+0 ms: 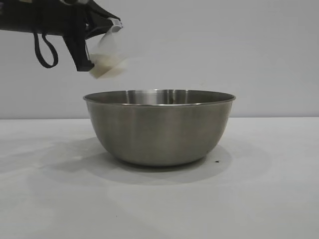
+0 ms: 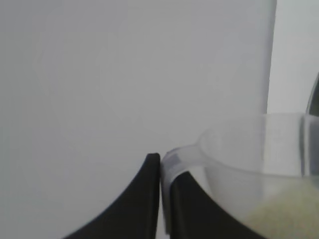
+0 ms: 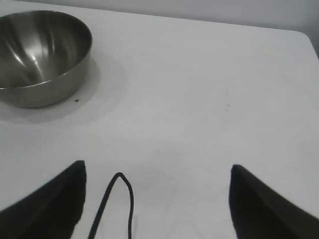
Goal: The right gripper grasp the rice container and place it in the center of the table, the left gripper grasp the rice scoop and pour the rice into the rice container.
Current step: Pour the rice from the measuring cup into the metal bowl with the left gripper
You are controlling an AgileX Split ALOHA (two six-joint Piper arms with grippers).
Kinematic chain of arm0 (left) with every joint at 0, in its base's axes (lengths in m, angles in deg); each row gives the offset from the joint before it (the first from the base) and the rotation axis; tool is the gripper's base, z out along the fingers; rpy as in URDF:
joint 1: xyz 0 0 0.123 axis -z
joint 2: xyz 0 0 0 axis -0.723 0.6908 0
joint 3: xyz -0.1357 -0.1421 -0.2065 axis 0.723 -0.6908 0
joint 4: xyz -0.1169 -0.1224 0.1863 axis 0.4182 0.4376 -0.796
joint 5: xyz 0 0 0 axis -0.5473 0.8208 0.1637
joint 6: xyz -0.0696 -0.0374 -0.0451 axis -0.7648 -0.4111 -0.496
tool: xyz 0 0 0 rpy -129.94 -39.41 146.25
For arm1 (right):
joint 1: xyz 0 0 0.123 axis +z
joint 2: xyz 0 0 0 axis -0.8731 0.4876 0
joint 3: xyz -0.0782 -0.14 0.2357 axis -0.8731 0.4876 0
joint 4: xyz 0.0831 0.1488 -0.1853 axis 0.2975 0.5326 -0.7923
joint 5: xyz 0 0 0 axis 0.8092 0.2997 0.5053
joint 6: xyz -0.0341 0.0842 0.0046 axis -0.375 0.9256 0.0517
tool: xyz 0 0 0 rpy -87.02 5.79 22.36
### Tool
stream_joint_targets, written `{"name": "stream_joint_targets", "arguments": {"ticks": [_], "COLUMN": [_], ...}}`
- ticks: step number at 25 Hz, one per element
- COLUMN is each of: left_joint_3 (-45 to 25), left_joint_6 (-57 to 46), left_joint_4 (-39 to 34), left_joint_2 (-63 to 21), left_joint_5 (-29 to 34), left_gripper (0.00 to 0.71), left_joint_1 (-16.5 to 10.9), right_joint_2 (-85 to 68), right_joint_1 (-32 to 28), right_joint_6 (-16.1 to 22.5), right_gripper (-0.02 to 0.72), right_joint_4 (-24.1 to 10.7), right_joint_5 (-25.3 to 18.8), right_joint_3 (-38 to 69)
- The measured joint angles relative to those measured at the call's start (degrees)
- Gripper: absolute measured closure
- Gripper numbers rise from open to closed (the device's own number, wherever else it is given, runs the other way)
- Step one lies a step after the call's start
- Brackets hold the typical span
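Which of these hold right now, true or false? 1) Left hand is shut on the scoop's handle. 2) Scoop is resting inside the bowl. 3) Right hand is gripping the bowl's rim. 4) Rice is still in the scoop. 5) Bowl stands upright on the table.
1) True. The left hand is shut on the handle of the rice scoop.
2) False. The scoop hangs tilted in the air, above the left rim of the rice container, not touching it.
3) False. The right hand is open and empty, off to one side of the container.
4) True. The rice sits in the scoop.
5) True. It stands upright on the table.
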Motion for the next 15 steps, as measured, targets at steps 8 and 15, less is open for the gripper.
{"name": "stream_joint_targets", "arguments": {"ticks": [8, 15], "left_joint_3": [0.00, 0.00], "left_joint_6": [18.66, 31.28], "left_joint_4": [-1.19, -1.98], "left_joint_2": [0.00, 0.00], "left_joint_5": [0.00, 0.00], "left_gripper": [0.710, 0.710], "left_joint_1": [3.01, 3.63], "right_joint_2": [0.00, 0.00], "right_joint_1": [0.00, 0.00], "right_joint_6": [0.00, 0.00], "right_gripper": [0.196, 0.196], "right_joint_4": [0.00, 0.00], "right_joint_5": [0.00, 0.00], "right_joint_3": [0.00, 0.00]}}
